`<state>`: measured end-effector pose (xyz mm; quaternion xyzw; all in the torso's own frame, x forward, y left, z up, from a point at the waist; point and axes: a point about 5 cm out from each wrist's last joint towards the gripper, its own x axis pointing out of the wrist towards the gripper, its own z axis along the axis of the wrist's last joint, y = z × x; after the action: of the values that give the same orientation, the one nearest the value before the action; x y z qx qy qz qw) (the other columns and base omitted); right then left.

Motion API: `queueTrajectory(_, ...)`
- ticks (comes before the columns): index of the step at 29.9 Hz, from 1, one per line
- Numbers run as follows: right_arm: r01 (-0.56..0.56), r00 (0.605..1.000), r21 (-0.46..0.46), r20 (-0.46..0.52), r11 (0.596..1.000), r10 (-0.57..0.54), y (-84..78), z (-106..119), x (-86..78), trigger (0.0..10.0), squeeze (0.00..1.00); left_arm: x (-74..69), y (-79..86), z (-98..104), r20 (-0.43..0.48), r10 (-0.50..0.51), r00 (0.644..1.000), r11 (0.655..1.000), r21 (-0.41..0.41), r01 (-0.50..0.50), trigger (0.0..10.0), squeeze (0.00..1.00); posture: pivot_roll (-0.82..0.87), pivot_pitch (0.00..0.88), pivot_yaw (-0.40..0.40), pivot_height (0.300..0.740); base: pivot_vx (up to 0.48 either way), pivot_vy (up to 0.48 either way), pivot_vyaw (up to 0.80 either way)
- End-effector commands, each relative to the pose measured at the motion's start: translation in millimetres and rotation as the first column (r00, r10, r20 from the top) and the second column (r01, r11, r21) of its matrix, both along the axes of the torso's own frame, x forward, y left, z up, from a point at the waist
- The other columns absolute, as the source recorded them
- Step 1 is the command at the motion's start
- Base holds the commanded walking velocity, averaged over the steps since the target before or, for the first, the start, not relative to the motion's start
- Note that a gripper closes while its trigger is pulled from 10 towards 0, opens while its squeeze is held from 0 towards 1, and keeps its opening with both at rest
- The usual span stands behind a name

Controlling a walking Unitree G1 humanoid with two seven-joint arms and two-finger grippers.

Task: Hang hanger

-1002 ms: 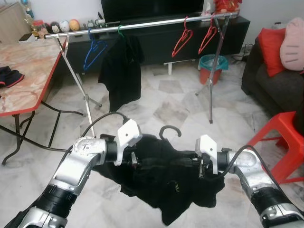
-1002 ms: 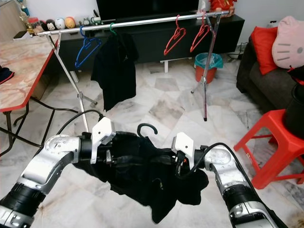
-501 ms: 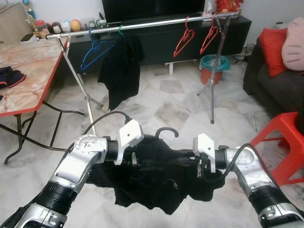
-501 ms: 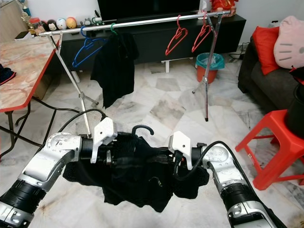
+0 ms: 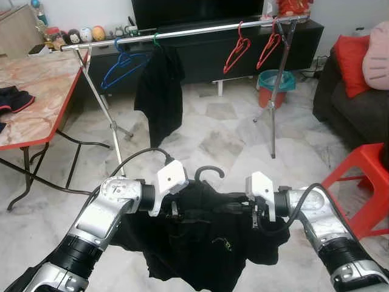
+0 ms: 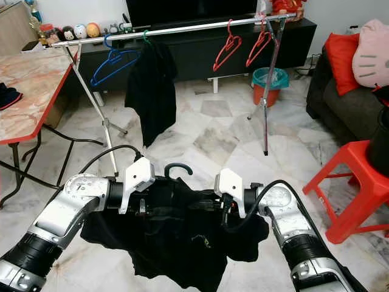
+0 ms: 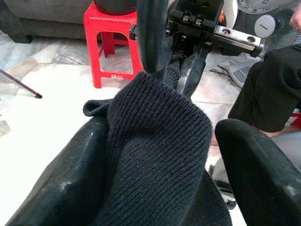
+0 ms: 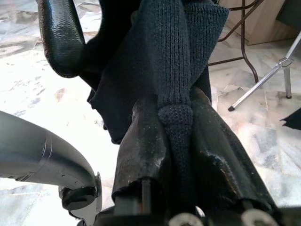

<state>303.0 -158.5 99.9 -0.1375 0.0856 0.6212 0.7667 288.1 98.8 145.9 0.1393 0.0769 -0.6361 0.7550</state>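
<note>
Black knit fabric hangs between our two arms: the black garment is draped on a black hanger whose hook pokes up between the wrists, well short of the silver rail across the room. Our right gripper has its fingers pinched tight on a fold of the knit. Our left gripper has its fingers spread wide, the cloth bunched loosely between them rather than clamped.

We judge the hanging step still ahead: the load has to be carried over and lifted until the hook clears the rail, in the free stretch between the hung black shirt and the red hangers.

Risks from here: with only one firm pinch, and that on cloth rather than on the hanger, the garment could slide off or the hanger tilt as we raise it. The trailing hem could catch on the rack leg, and the hook could turn away from the rail.
</note>
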Motion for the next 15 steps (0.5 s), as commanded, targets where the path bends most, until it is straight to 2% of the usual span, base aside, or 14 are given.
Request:
queueTrajectory(1, -0.034, 0.997, 0.047, 0.078, 0.998, 0.03, 10.8, 17.9, 4.8, 10.0, 0.0, -2.2, 0.5, -7.8, -0.043, -0.009, 0.999, 1.0, 0.019, 0.009, 0.0, 0.0, -0.08, 0.0, 0.126, 0.74, 0.0, 0.0, 0.0)
queueTrajectory(15, -0.031, 0.996, 0.051, 0.081, 0.998, 0.027, 11.6, 19.9, 5.9, 10.0, 0.0, -6.5, 2.5, -11.5, -0.066, -0.025, 0.997, 0.999, 0.035, 0.028, 0.0, 0.0, -0.08, 0.0, 0.126, 0.74, 0.0, 0.0, 0.0)
